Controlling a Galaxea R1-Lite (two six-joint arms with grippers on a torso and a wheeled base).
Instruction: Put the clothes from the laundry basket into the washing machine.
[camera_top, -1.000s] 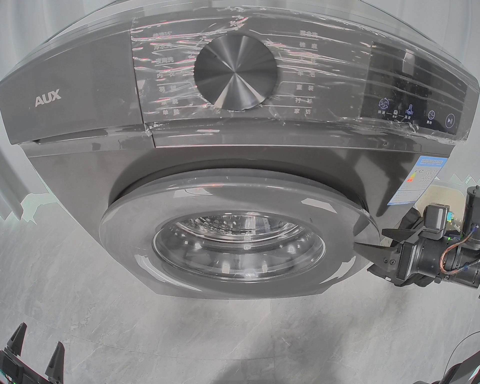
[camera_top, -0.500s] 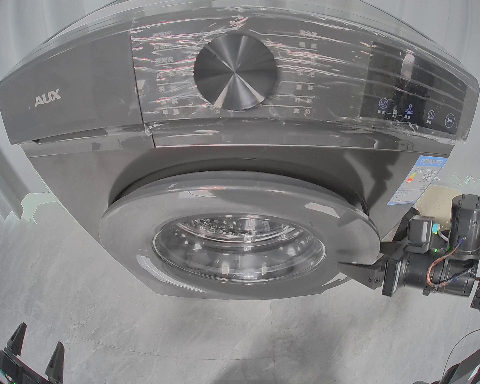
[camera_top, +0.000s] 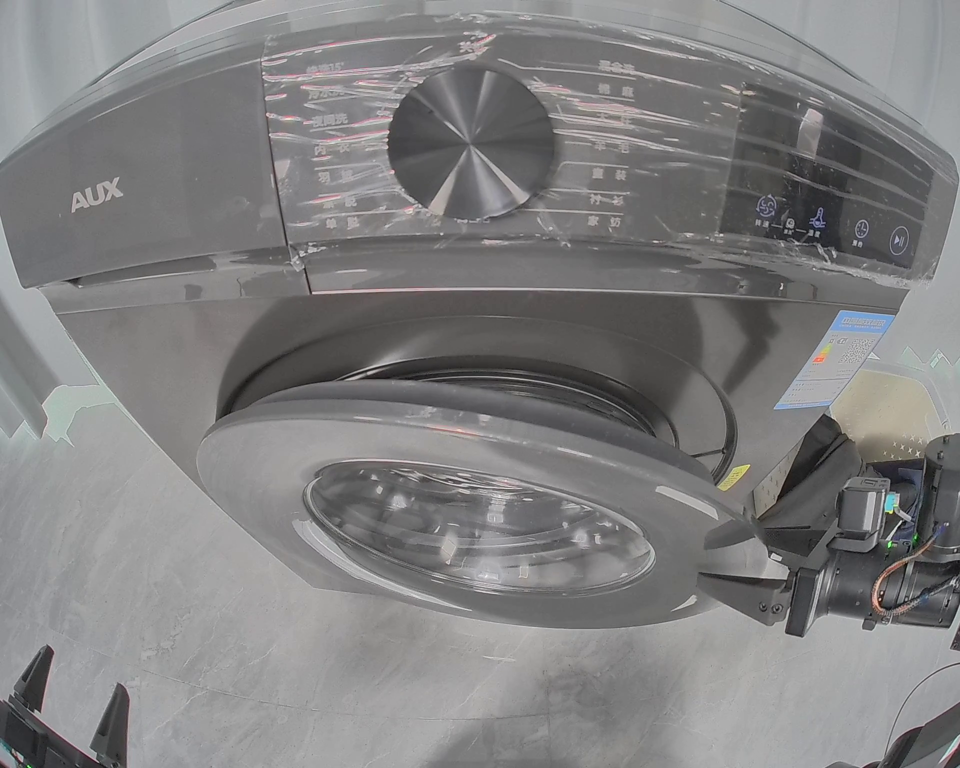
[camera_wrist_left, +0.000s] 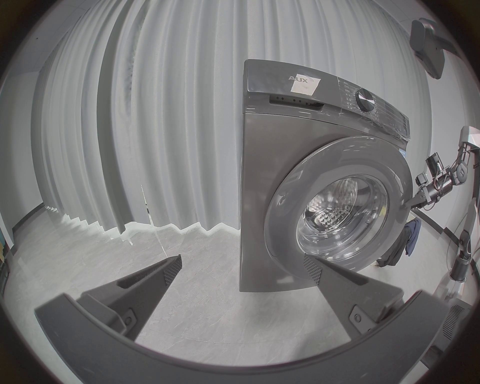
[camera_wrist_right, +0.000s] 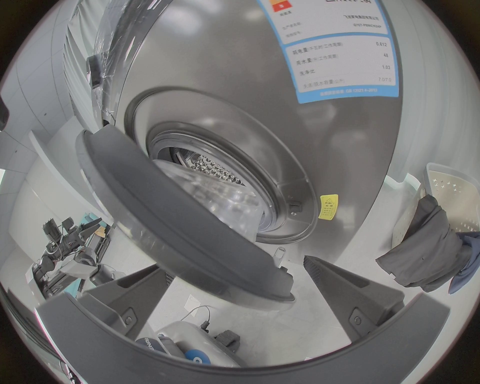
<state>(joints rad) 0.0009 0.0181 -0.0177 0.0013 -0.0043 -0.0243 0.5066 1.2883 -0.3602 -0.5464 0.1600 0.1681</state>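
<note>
Right hand (camera_top: 765, 570), spread, straddles the ajar washing machine door (camera_top: 260, 470) rim (blue-bordered label (camera_top: 835, 358) nearby); left hand (camera_top: 70, 710) spread too.

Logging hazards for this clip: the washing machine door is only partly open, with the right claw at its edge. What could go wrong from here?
1. The open right claw only straddles the rim of the round grey glass-windowed door. It may slip off, leaving the door ajar.
2. The dark grey garment drapes over the pale perforated laundry basket close to that arm. A wide swing could snag it.
</note>
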